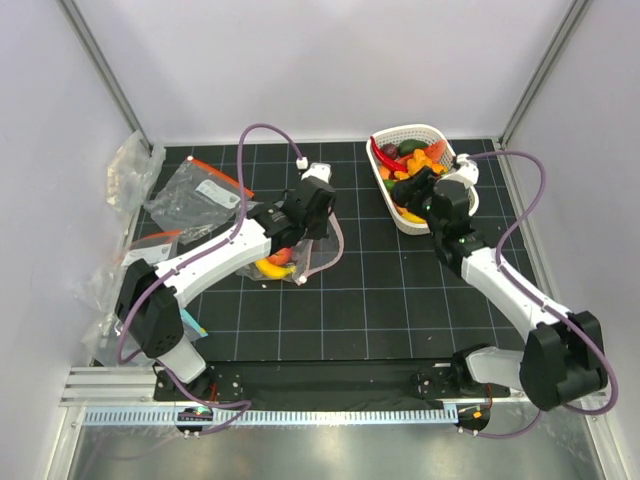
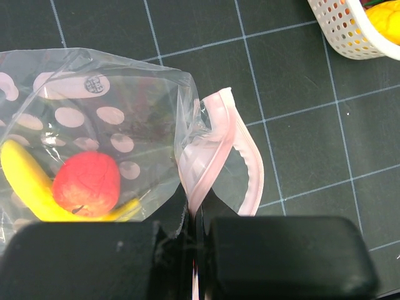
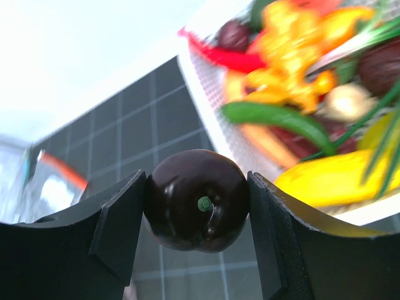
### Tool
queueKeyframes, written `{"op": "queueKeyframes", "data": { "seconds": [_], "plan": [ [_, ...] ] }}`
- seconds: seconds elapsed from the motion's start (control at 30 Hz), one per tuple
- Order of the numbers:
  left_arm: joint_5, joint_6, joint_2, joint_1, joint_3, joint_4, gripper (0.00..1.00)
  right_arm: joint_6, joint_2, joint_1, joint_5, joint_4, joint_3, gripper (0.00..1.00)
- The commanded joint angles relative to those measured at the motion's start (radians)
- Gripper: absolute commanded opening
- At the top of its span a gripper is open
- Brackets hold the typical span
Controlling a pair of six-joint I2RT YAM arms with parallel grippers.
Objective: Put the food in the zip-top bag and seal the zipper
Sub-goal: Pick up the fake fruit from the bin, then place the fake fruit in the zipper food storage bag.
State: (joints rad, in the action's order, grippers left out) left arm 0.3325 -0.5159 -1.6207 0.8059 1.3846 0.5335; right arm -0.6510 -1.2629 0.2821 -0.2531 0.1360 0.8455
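Right gripper [image 3: 197, 209] grasping dark purple piece [image 3: 197, 187] beside basket [image 1: 405, 222], left gripper [image 2: 195, 250] clenched on zipper [image 2: 255, 175]

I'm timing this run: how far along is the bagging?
Done: a banana and a red fruit lie inside the zip-top bag. In hand: the left pincer pinches the bag's mouth by the pink zipper, and the right pincer grips a dark purple piece at the basket. Left: much food sits in the basket, and the zipper gapes unsealed.

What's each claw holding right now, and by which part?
Left claw pinches the bag at its mouth edge, on the zipper. Right claw clamps a dark purple fruit across its sides.
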Motion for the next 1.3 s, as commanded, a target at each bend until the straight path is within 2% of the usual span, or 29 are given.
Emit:
{"op": "queueKeyframes", "data": {
  "seconds": [0.0, 0.07, 0.17, 0.33, 0.57, 0.73, 1.03, 1.27],
  "plan": [
    [0.016, -0.001, 0.067, 0.003, 0.002, -0.029, 0.0, 0.065, 0.095, 0.093, 0.055, 0.066, -0.046, 0.54],
    [0.014, 0.001, 0.071, 0.003, -0.002, -0.027, 0.0, 0.111, 0.129, 0.205, 0.008, 0.076, -0.081, 0.54],
    [0.017, 0.002, 0.085, 0.001, -0.007, -0.027, 0.0, 0.137, 0.18, 0.3, 0.0, 0.14, -0.137, 0.53],
    [0.03, -0.006, 0.108, 0.003, -0.015, -0.027, 0.0, 0.163, 0.214, 0.379, -0.001, 0.257, -0.192, 0.5],
    [0.04, -0.018, 0.15, 0.003, -0.012, 0.005, 0.01, 0.221, 0.175, 0.488, -0.005, 0.389, -0.227, 0.47],
    [0.03, -0.024, 0.176, 0.003, -0.018, 0.013, 0.01, 0.335, 0.192, 0.615, -0.038, 0.514, -0.267, 0.46],
    [-0.105, -0.061, 0.262, 0.004, -0.071, -0.038, 0.02, 0.381, 0.148, 0.652, -0.093, 0.541, -0.261, 0.47],
    [-0.13, -0.07, 0.301, 0.004, -0.113, -0.081, 0.03, 0.372, 0.04, 0.652, -0.117, 0.459, -0.184, 0.55]
  ]
}}
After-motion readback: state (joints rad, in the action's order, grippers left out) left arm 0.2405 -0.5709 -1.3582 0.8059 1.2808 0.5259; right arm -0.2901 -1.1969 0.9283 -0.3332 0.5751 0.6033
